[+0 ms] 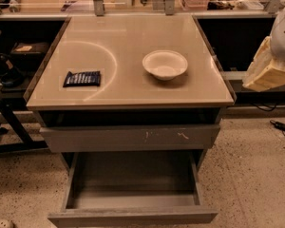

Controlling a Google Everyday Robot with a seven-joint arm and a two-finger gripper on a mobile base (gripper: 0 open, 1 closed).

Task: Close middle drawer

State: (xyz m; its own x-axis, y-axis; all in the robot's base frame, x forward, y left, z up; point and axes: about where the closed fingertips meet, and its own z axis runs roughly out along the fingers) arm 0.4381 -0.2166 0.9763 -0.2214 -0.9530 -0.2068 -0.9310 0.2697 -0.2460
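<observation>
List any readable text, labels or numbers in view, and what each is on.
No text is readable.
On the dark packet on the cabinet top: pale print, too blurred to read.
On the middle drawer, open: none, front plain.
On the gripper, at the right edge: none visible.

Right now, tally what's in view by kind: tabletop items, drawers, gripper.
Bowls: 1 (white bowl)
Packets: 1 (dark packet)
Drawers: 2 (scratched drawer front; middle drawer, pulled out)
Grippers: 1 (gripper, right edge, beside the cabinet)
Total: 5

No writing is legible, even on the dark packet [81,78]; end effector [267,72] at right edge.
</observation>
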